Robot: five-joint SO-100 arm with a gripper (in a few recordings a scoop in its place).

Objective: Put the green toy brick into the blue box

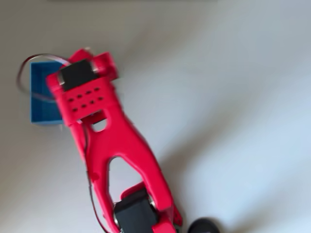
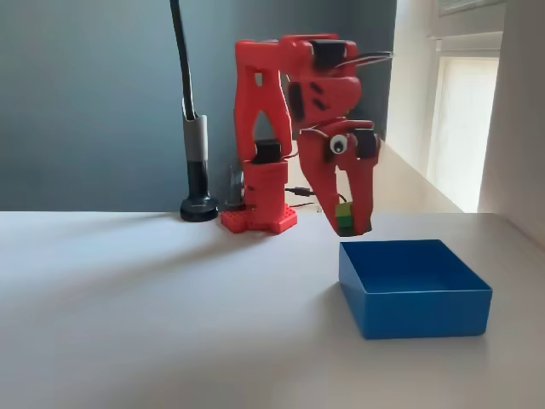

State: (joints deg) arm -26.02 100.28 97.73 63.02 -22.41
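nearest the fixed camera: blue box [image 2: 415, 287], open-topped on the tabletop [image 2: 153, 324]. my hand [image 2: 347, 223] hangs above its far-left corner, fingers closed on the green toy brick [image 2: 343, 217], which sits clear of the rim. i judge it is held high so it clears the wall. overhead, the red arm [image 1: 114, 141] hides most of the box. next: carry inward, then release.
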